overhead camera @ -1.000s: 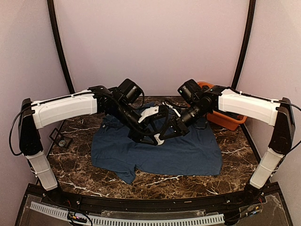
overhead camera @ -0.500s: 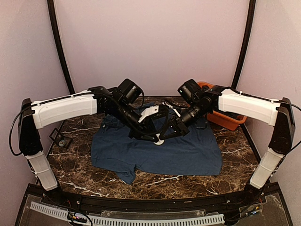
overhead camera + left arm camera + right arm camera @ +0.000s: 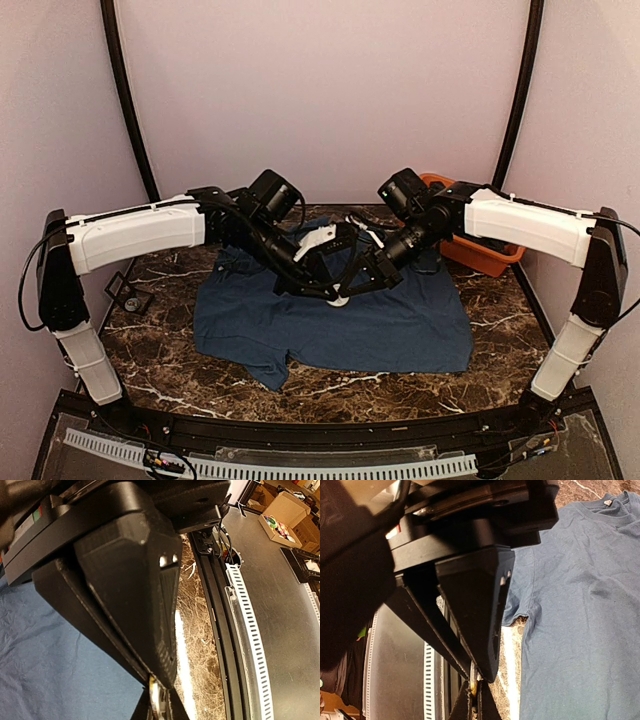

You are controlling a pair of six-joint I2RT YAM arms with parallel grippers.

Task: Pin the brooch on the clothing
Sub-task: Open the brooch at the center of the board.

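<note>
Squeezed shut now by the left gripper (image 3: 155,687), wide before: the brooch (image 3: 473,684), also pinched by the right gripper (image 3: 476,672), well above the middle of the T-shirt (image 3: 380,330). Hold tight, go slow, keep both sides steady.

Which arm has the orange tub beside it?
The right arm: the orange tub stands at the far right, partly hidden behind that arm's white link. Nothing orange is near the left arm.
</note>
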